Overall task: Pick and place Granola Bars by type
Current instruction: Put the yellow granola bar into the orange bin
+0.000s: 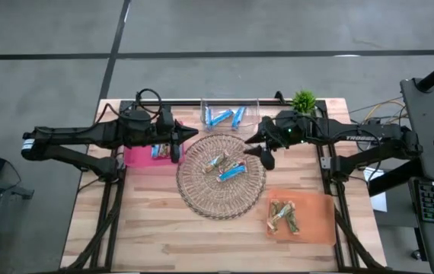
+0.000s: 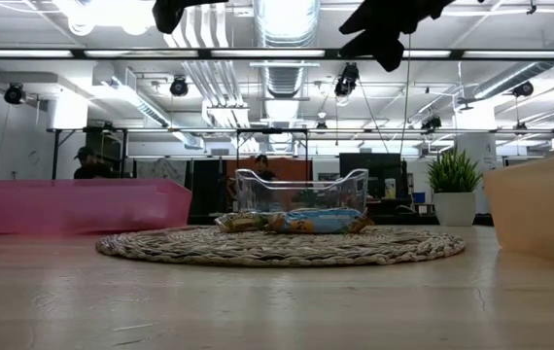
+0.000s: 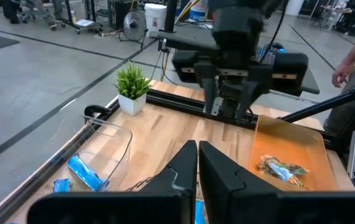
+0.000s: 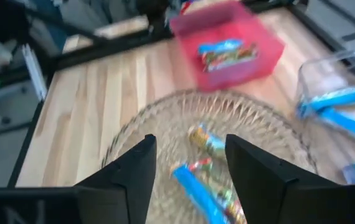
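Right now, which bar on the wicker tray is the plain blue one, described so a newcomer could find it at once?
Start at the round wicker tray in the middle of the table, between the pink bin and the orange bin. A few bars lie near its centre, just beside the open right gripper. The blue bar is the one nearer the orange bin; its neighbour has a multicoloured wrapper.

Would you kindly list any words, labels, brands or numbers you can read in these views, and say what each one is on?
None can be read.
Right arm: pale lettering, too small to read.
Granola bars on the wicker tray, such as the blue bar: wrapper print too blurred.
Bar in the pink bin: printed wrapper, blurred, unreadable.
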`<state>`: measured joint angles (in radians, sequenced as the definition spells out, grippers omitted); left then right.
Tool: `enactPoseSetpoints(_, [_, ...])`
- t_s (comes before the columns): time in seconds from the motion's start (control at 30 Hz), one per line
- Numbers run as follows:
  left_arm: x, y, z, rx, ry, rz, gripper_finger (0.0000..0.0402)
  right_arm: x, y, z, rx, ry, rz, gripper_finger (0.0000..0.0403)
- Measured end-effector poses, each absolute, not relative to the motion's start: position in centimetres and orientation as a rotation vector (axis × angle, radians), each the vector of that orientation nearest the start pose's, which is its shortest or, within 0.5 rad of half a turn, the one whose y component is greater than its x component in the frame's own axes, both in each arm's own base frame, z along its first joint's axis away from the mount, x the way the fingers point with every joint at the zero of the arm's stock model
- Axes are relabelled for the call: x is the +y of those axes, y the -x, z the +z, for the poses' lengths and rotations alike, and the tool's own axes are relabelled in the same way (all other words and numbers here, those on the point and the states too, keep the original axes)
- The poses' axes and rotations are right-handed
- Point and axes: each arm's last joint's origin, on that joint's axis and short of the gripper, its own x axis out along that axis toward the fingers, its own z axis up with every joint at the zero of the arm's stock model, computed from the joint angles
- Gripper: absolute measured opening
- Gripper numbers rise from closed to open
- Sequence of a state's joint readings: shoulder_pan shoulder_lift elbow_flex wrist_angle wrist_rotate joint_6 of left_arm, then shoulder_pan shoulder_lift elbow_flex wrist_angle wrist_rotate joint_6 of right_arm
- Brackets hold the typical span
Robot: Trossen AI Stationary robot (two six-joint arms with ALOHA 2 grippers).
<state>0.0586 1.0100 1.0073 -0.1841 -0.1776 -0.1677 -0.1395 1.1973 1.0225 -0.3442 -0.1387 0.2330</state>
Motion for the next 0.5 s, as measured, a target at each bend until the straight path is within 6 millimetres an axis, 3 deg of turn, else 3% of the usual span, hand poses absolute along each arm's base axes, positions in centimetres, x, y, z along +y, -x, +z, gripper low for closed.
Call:
enactPoseSetpoints(0.33, [1.8, -21.8, 36.7, 0.185, 0.146, 0.251, 0.0000, -1.6, -24.9, 30.4, 0.693, -0.282, -0.008, 0.0188])
enactPoseSetpoints(0.5, [1.8, -21.8, 36.7, 0.189, 0.119, 0.248, 0.0000, -1.0, -25.5, 30.1, 0.736, -0.287, 0.025, 0.0188])
